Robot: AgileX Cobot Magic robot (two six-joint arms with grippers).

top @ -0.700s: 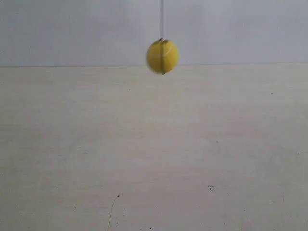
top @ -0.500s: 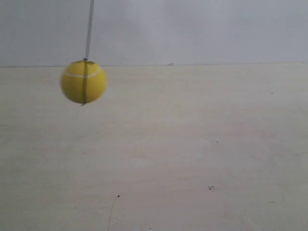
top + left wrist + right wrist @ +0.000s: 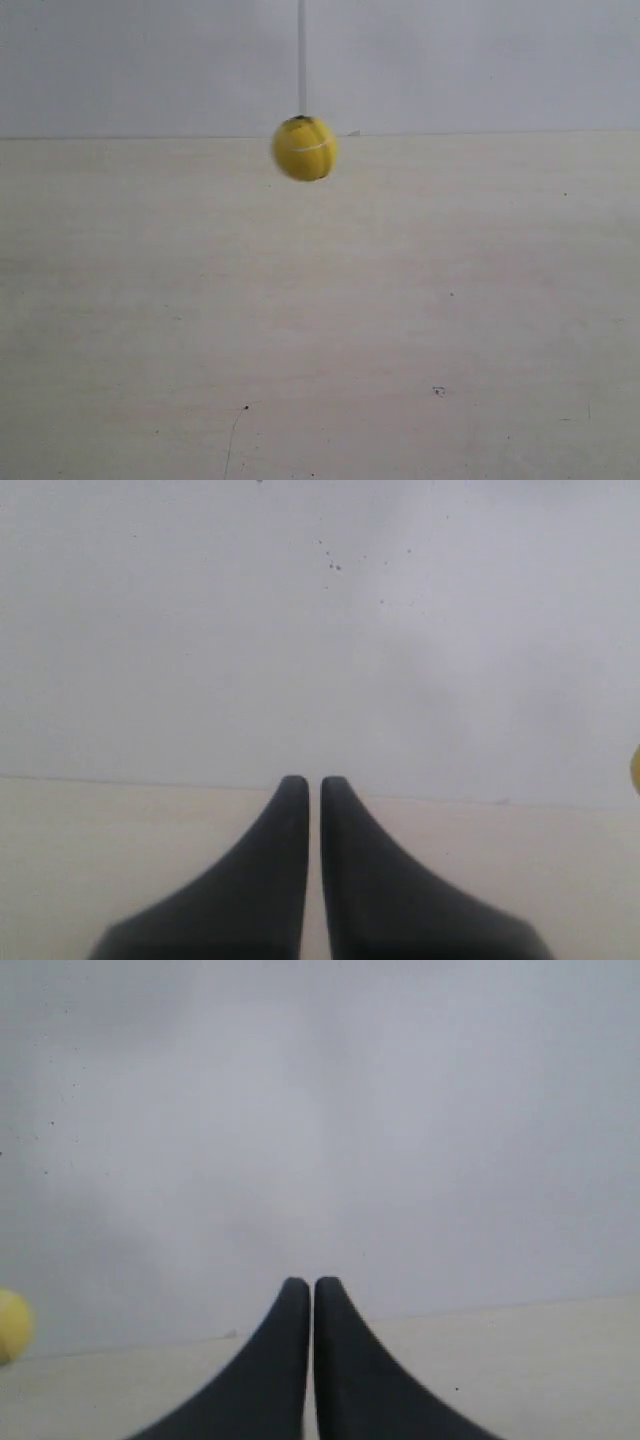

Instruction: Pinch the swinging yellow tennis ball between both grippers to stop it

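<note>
here the pale wooden table (image 3: pixel 400 330) runs back to a grey wall (image 3: pixel 500 60). the left gripper (image 3: pixel 314 780) and right gripper (image 3: pixel 304 1282) each have their black jaws pressed nearly together, holding nothing. the yellow tennis ball (image 3: pixel 304 148) hangs on its string (image 3: pixel 301 60) above the table's far edge, apart from both grippers.

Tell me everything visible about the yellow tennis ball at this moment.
The yellow tennis ball is fuzzy and slightly blurred, with a white curved seam across it. It hangs in the air from a thin string, seen against the far edge of the pale table, touching nothing else. The right wrist view shows it only partly.
</note>
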